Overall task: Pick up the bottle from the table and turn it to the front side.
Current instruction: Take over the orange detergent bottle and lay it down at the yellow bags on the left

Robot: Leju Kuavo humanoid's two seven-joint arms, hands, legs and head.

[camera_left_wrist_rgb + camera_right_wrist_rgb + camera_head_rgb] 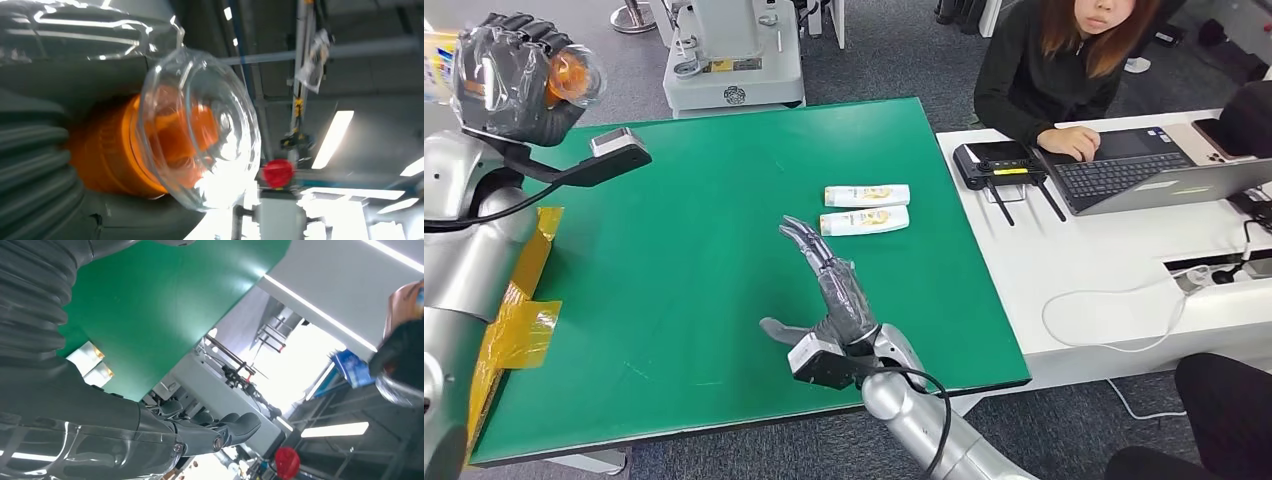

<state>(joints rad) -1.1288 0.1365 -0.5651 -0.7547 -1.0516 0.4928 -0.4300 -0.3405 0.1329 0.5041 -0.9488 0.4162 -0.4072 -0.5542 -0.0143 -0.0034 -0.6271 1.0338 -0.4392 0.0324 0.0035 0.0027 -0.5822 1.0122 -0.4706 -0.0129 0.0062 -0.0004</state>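
Note:
My left hand [509, 80] is raised high at the table's far left corner and grips a bottle [572, 75] with an orange cap under a clear dome. The left wrist view shows that cap [190, 130] close up, poking out of the hand. My right hand [834, 295] hovers over the green mat [704, 250] near the front, open, its fingers [235, 425] pointing up and to the far left, past two white bottles [866, 208] lying side by side. It touches neither of them. In the right wrist view the held bottle [405, 305] appears far off.
A person [1064, 70] types on a laptop [1144, 165] at the white table [1104, 270] to the right, beside a black router [996, 163]. Yellow tape and cardboard [519, 320] lie along the mat's left edge. A white machine base [734, 60] stands behind the table.

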